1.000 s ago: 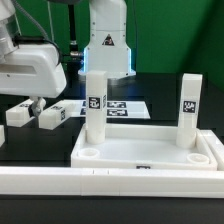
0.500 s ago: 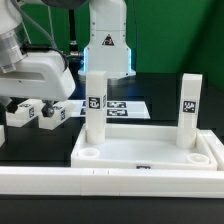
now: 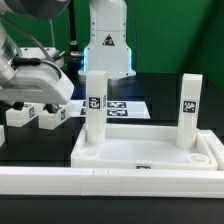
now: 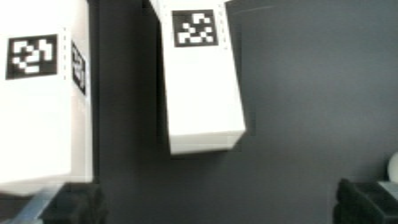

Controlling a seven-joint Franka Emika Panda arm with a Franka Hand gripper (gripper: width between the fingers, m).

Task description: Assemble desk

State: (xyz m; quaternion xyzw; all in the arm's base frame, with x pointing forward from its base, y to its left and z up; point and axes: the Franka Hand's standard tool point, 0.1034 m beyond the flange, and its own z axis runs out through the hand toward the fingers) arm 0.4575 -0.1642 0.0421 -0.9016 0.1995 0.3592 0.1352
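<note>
One white leg (image 4: 205, 95) bears a black-and-white square tag (image 4: 196, 28).

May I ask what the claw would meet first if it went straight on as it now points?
Likely the loose leg lying beneath the open claw, or the black table just past its end; depth is unclear.

The tabletop (image 3: 140, 145) and the legs (image 3: 94, 125) are seen as smooth, matt white plastic; printed black-and-white tags (image 4: 196, 28) are carried on the legs. The bench (image 4: 311, 110) is finished matt and dark.
</note>
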